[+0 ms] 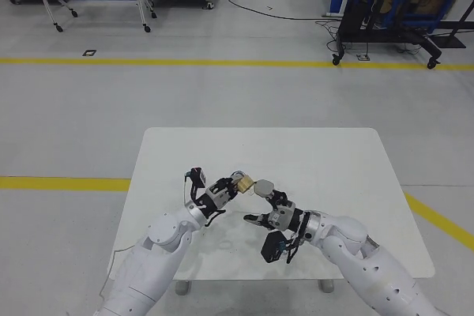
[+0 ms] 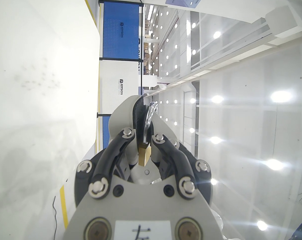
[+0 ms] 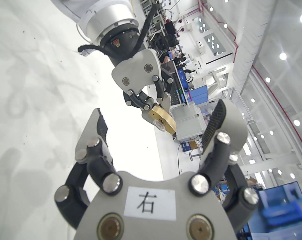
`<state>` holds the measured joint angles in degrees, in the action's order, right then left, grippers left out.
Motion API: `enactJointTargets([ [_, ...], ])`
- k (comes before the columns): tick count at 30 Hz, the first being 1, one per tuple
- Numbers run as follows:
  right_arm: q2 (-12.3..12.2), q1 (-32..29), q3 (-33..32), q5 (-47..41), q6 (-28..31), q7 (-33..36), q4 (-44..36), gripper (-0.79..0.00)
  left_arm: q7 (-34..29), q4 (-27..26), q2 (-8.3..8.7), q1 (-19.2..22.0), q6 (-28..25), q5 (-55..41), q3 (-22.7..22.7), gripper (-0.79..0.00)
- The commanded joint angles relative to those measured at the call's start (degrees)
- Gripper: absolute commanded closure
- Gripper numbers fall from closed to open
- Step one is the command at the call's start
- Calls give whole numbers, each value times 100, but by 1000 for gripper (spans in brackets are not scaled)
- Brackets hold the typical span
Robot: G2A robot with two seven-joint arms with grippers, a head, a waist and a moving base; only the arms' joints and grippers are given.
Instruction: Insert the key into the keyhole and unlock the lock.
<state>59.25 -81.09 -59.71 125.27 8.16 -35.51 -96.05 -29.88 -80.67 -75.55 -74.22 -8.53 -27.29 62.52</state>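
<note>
My left gripper (image 1: 234,185) holds a brass padlock (image 1: 243,183) above the middle of the white table (image 1: 340,158). In the left wrist view the gripper (image 2: 146,126) is shut on the padlock (image 2: 144,156), clamping it around its silver shackle (image 2: 150,118). The right wrist view shows the left gripper (image 3: 156,109) farther off. There the padlock (image 3: 163,122) turns its keyhole face (image 3: 161,122) toward my right gripper (image 3: 158,123). My right gripper (image 1: 259,203) stands open just beside the padlock, with nothing between its fingers (image 3: 101,126).
The table has bare white surface all around both arms, and its front edge (image 1: 221,278) lies close under them. Yellow floor lines (image 1: 55,182) run beside the table. Wheeled racks (image 1: 387,31) stand far behind.
</note>
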Motion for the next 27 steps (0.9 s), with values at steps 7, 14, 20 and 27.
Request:
enactJointTargets([
  [7,99,227,163,-487,-126,-177,500,-271,143,-32,-6,-39,-28,73,15,0],
  [14,135,271,210,-486,-222,-71,615,-240,129,-48,-7,-55,-31,123,16,0],
  [20,138,187,151,-453,-314,138,555,-237,115,-64,-8,-65,-28,161,19,0],
  [27,138,118,107,-436,-290,214,476,0,100,-77,-7,-73,-6,201,24,0],
])
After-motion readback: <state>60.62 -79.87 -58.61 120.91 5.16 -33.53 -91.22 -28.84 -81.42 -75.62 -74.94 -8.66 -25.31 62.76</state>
